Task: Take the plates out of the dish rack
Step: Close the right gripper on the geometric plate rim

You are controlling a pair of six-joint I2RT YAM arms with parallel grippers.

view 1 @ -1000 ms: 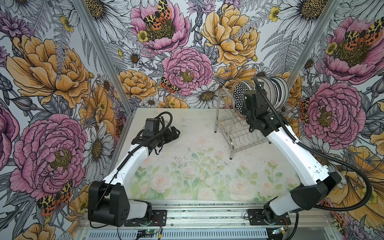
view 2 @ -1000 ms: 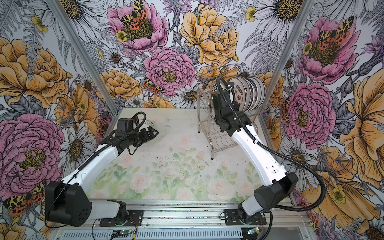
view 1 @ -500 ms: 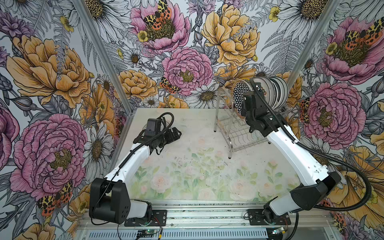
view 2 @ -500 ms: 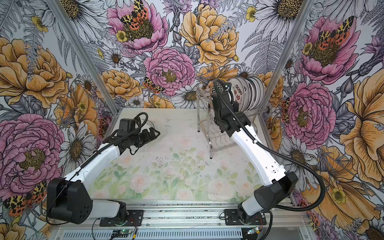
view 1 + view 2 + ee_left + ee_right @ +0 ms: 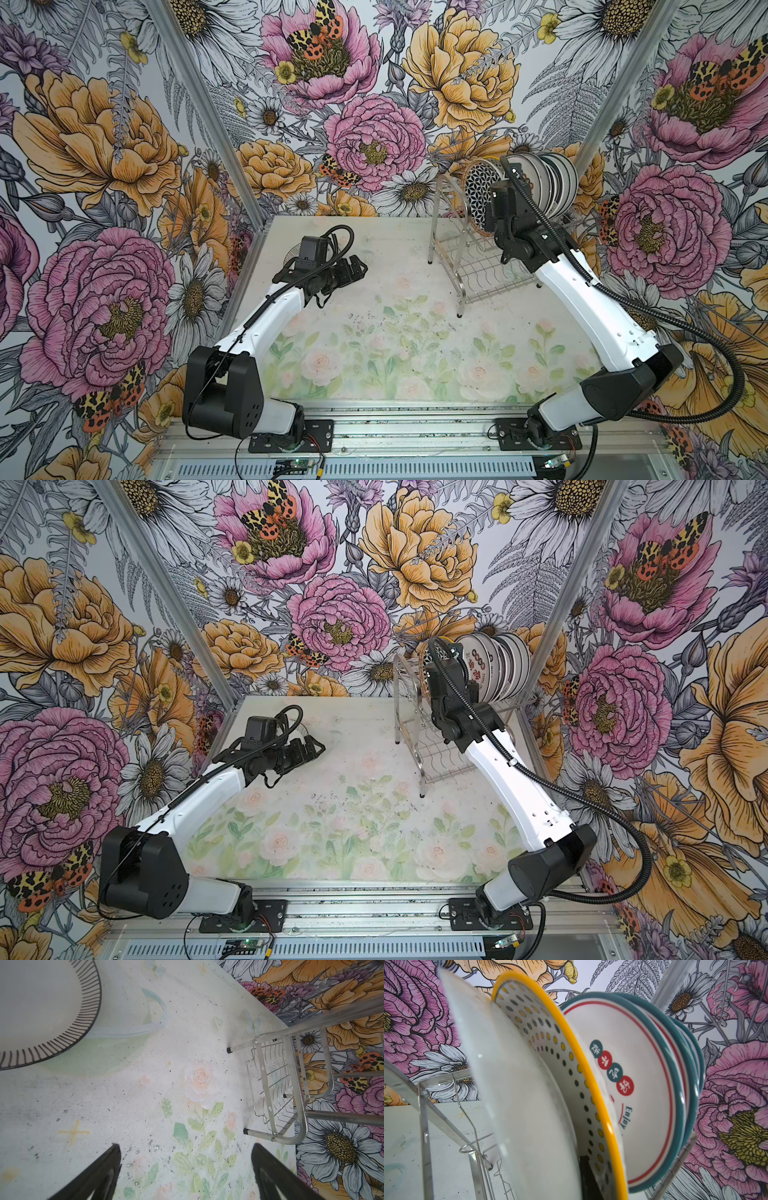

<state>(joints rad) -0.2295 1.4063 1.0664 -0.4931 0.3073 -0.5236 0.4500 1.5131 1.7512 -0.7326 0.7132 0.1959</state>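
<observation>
We see the table [image 5: 395, 345] with the rack [image 5: 478, 272] at its 2 o'clock, plates [image 5: 555, 183] standing on edge in its upper tier. The right gripper [image 5: 495, 198] is clenched on the front lattice plate [image 5: 478, 189] in the rack. A striped plate [image 5: 41, 1012] lies flat at 10 o'clock; near it the left gripper [image 5: 185, 1147] hovers released and empty.

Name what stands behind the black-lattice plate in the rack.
Behind the black-lattice plate: a yellow-rimmed dotted plate, then teal-ringed plates, the first bearing red characters. Overlap hides the rear faces.
</observation>
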